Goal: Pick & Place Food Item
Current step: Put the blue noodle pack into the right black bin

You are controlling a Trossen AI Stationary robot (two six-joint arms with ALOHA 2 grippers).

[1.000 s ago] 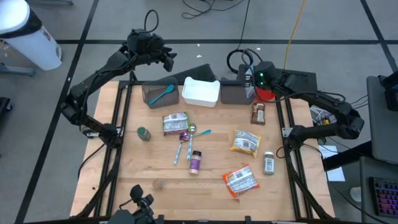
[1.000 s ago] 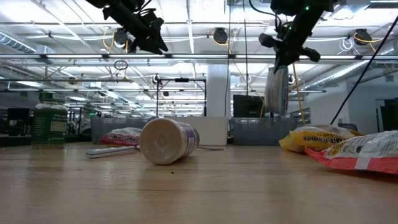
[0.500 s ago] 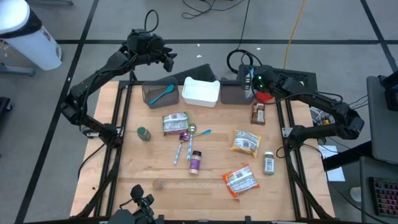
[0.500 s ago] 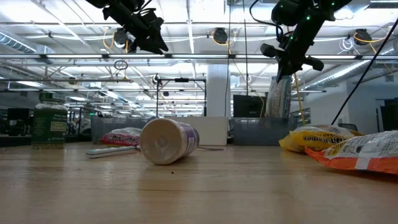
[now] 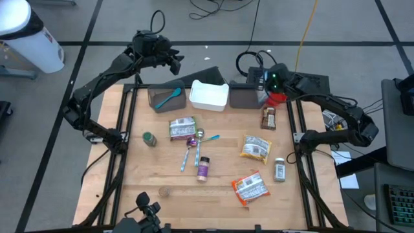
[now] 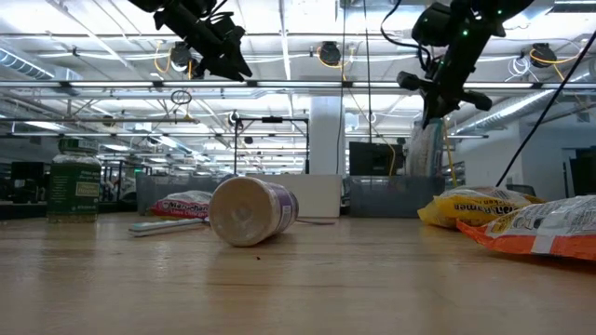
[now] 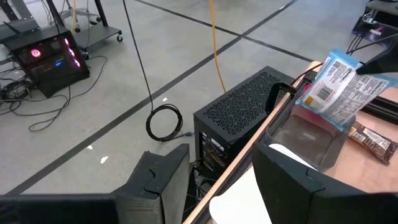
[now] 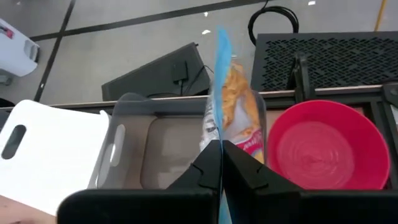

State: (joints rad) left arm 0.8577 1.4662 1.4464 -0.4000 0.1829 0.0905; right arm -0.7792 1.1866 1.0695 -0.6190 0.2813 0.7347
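Observation:
A snack bag [image 8: 231, 109] with blue edges and a chip picture hangs upright over the right grey bin [image 8: 158, 149] at the table's far edge. My right gripper [image 8: 221, 155] is shut on it. In the low view the bag [image 6: 425, 149] hangs under that gripper [image 6: 434, 110], and its lower end dips behind the bin's wall [image 6: 386, 195]. My left gripper [image 5: 176, 63] is raised beyond the table's far left corner. Its fingers stand open with nothing between them [image 7: 217, 186]. My right gripper pinches the bag's thin blue sealed edge [image 8: 219, 134] between its two fingers. The fingers slant down and point toward the table's far edge. The bag hangs upright, edge-on to the fingers. Its lower end [image 7: 309, 111] is at the bin's opening; whether it rests on the bin's floor I cannot tell.
A red bowl [image 5: 277, 98] sits right of the grey bin, a white bin [image 5: 209, 95] left of it, then another grey bin [image 5: 167, 98] holding a teal spoon. Packets [image 5: 255, 147], jars [image 5: 203, 168] and spoons [image 5: 194, 142] lie on the wooden table.
My right gripper has gone down toward the right grey bin with the bag, turning a little. The bag stays upright and hangs lower, its lower end now behind the bin's wall in the low view.

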